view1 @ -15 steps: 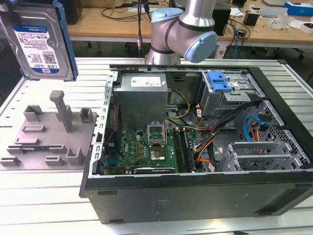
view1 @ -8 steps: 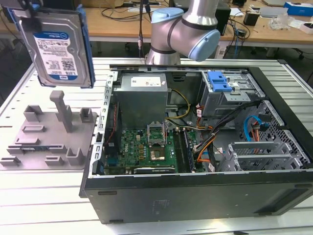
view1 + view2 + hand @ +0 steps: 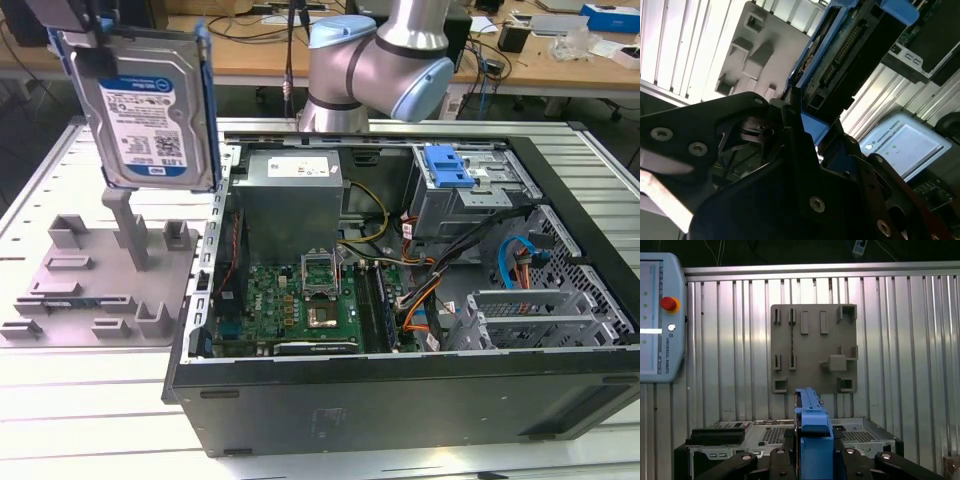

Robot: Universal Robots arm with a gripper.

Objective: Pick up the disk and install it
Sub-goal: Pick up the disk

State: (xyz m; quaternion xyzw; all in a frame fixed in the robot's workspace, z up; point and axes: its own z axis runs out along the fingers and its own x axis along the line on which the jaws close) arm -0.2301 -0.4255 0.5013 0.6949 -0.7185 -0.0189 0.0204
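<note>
The disk (image 3: 150,105) hangs upright in the air at the exterior view's left, its white-and-blue label facing the camera and its blue carrier running along the edges. It is lifted above the grey fixture tray (image 3: 70,290). My gripper (image 3: 95,18) is shut on its top edge. In the first wrist view the blue carrier edge of the disk (image 3: 812,425) stands between the black fingers (image 3: 782,460) of the gripper (image 3: 812,457). In the second wrist view the disk's connector end (image 3: 847,55) sticks out past the gripper (image 3: 812,132).
An open computer case (image 3: 400,380) lies at the exterior view's right, with the motherboard, cables and a metal drive bay carrying a blue clip (image 3: 447,167). The arm's base (image 3: 380,60) stands behind it. A teach pendant (image 3: 655,320) lies on the slatted table.
</note>
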